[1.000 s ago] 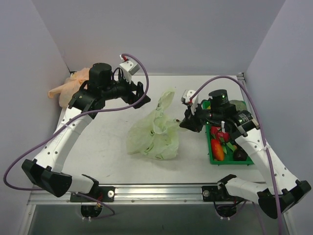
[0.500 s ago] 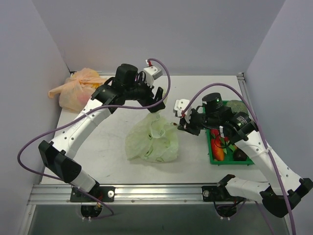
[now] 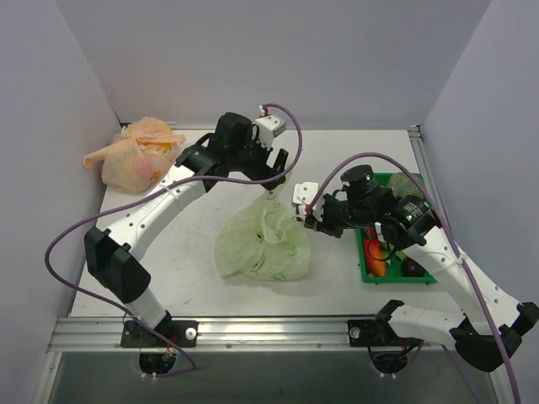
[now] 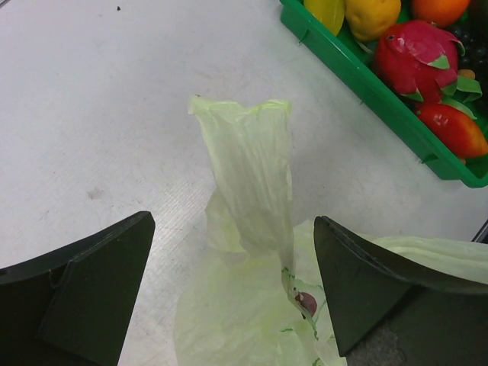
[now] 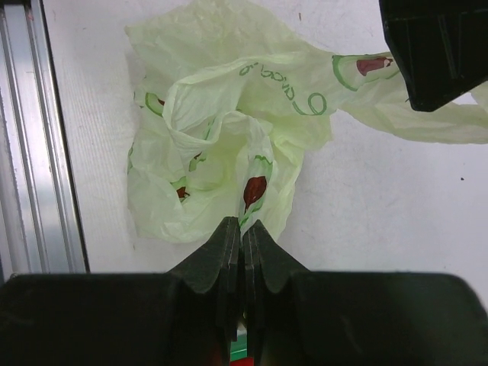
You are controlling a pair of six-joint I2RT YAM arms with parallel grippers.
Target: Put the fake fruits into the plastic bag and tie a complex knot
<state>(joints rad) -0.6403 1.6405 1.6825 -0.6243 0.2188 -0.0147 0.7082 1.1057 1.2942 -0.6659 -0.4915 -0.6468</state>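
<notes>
The left gripper point(image 4: 234, 225) has moved a short way right, jaws wide apart astride the mid-table plastic bag point(image 3: 261, 244)'s far-pointing loop handle point(image 4: 252, 175), while the right gripper point(image 5: 243, 229) pinches its right-hand fold.

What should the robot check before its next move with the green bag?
1. Left hand open: ok.
2. Loop handle of the thin pale green plastic bag stands inside the left hand's gap: ok.
3. Right hand shut on the bag's film: ok, it looks pinched.
4. Fake fruits inside the bag: not ok; the pink dragon fruit and others lie in the green plastic tray.
5. Bag mouth open wide: cannot tell, it is crumpled.
</notes>
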